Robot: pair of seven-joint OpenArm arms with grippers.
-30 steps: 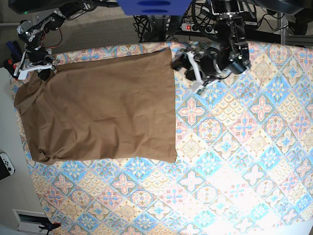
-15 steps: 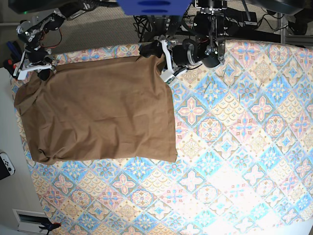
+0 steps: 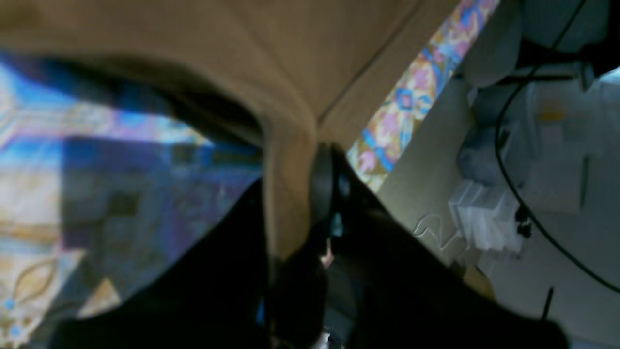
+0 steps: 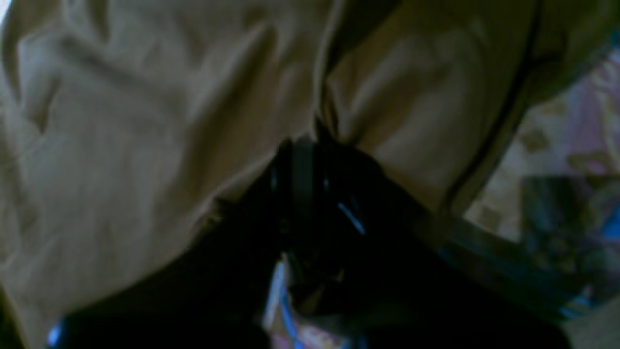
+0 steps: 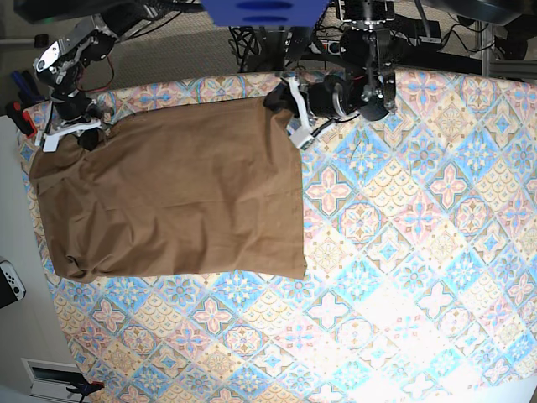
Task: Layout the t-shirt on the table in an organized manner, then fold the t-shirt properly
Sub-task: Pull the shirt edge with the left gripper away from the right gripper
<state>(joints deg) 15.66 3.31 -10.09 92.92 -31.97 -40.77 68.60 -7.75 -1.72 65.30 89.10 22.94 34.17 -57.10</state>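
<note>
The tan-brown t-shirt [image 5: 172,189] lies folded into a broad rectangle on the left half of the patterned table [image 5: 403,252]. My left gripper [image 5: 289,113] is at the shirt's far right corner, shut on the cloth. In the left wrist view a fold of the t-shirt [image 3: 290,160] runs down between the black fingers [image 3: 322,184]. My right gripper [image 5: 71,130] is at the far left corner, shut on the cloth. The right wrist view shows wrinkled t-shirt [image 4: 145,121] bunched around the dark gripper [image 4: 302,165].
Cables and a power strip [image 5: 336,46] lie behind the table's far edge. A white game controller [image 5: 10,281] sits off the table's left side. White boxes and a black cable [image 3: 508,194] stand on the floor beyond the table edge.
My left gripper has closed on the shirt's far right corner and shifted slightly right. The right arm has moved a little right and down, carrying its corner along, so the far edge bulges up beside the gripper.
</note>
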